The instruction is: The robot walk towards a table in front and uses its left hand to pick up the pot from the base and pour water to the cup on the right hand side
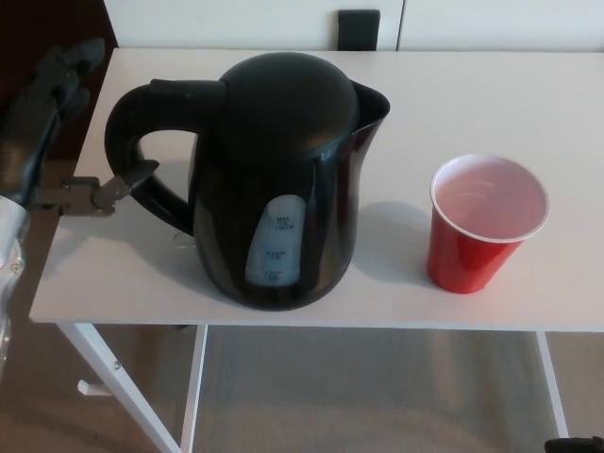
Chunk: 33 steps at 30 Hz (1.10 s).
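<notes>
A black electric kettle [283,179] stands on the white table [472,85], with its handle [137,142] to the left and its spout to the right. Whatever base is under it is hidden. A red plastic cup [481,231] with a white inside stands to the kettle's right, apart from it. My left hand [47,132] is at the table's left edge, open. Its fingers [68,66] are raised beside the handle, and its thumb [118,184] reaches into the handle's loop from below. It holds nothing.
A small black object [359,26] sits past the table's far edge against the white wall. White table legs [113,377] and beige carpet show below the front edge. A dark sliver [576,444] shows at the bottom right corner.
</notes>
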### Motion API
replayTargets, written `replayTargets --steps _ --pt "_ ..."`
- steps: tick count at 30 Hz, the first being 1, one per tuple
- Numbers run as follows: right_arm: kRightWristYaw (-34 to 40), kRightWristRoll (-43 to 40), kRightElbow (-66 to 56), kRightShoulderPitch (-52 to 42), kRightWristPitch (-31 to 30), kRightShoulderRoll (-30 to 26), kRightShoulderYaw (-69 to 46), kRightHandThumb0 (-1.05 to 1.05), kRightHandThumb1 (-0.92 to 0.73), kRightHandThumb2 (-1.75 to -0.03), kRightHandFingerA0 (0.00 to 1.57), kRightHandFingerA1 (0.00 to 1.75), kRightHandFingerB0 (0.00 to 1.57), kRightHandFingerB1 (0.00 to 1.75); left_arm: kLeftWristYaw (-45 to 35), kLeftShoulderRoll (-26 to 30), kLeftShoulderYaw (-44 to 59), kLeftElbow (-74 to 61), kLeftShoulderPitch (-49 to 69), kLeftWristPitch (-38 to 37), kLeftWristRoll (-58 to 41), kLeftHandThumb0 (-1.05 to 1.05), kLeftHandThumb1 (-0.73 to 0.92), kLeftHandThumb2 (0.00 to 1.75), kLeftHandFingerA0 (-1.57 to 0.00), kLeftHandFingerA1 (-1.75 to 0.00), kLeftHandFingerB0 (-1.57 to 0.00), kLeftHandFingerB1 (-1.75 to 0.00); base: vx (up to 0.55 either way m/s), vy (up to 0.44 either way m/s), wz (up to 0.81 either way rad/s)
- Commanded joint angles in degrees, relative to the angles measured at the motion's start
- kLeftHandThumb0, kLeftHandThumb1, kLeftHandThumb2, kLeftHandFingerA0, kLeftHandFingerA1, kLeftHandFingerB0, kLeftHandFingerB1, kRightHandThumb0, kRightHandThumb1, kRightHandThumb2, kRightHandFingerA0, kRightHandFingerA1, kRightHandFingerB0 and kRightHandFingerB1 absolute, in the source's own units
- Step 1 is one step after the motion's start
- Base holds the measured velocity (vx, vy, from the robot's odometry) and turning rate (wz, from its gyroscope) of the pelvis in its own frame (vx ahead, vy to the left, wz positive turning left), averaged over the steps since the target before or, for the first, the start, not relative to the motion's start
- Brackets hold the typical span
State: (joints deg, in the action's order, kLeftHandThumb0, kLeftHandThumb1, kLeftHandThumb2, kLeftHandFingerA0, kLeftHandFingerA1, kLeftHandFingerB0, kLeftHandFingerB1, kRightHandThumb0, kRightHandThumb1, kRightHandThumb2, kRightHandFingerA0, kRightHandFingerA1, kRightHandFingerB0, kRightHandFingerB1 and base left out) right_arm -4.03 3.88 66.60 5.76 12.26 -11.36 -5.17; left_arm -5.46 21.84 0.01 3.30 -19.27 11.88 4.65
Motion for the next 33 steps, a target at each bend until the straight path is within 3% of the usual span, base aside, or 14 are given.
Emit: replayTargets --steps 1,8,9,18,19,33 --pt "-0.5 -0.8 -0.7 -0.2 -0.4 -0.6 -0.3 -0.44 -0.57 -0.73 0.63 0.84 0.49 0.69 0.9 -0.8 -1.0 -0.3 -0.2 2.6 2.7 -0.63 0.44 0.71 -0.17 -0.4 -0.08 -0.34 0.0 0.0 0.0" --pt "-0.2 -0.7 -1.0 -0.2 -0.5 -0.6 -0.4 -0.43 -0.55 -0.72 0.63 0.85 0.49 0.69 0.7 -2.1 -1.4 -0.4 -1.8 4.0 3.3 -0.6 0.44 0.69 -0.2 -0.41 -0.12 -0.35 0.0 0.0 0.0" --pt "-0.1 -0.9 -1.0 0.1 -0.7 -0.4 -0.6 -0.43 -0.54 -0.72 0.64 0.88 0.49 0.7 0.8 -2.7 -1.5 -0.2 -2.9 5.1 3.3 -0.27 0.31 0.87 -0.08 -0.5 -0.06 -0.49 0.0 0.0 0.0" --pt "0.6 -0.5 -1.5 0.6 -1.4 -0.3 -0.4 -0.39 -0.56 -0.72 0.63 0.88 0.48 0.69 1.1 -4.7 -2.2 1.7 -5.6 6.8 4.0 -0.26 0.31 0.88 -0.1 -0.51 -0.08 -0.5 0.0 0.0 0.0" --pt "0.1 -0.6 -1.7 0.9 -0.8 -0.2 -0.4 -0.43 -0.55 -0.76 0.62 0.87 0.48 0.71 2.0 -6.1 -2.1 2.7 -7.3 8.2 3.7 -0.52 0.43 0.67 -0.24 -0.42 -0.17 -0.35 0.0 0.0 0.0" --pt "0.1 -0.6 -3.9 2.4 -2.1 -0.2 -0.3 -0.42 -0.56 -0.74 0.62 0.84 0.49 0.7 3.4 -9.3 -1.0 6.9 -11.2 10.0 3.1 -0.5 0.41 0.66 -0.28 -0.43 -0.17 -0.36 0.0 0.0 0.0"
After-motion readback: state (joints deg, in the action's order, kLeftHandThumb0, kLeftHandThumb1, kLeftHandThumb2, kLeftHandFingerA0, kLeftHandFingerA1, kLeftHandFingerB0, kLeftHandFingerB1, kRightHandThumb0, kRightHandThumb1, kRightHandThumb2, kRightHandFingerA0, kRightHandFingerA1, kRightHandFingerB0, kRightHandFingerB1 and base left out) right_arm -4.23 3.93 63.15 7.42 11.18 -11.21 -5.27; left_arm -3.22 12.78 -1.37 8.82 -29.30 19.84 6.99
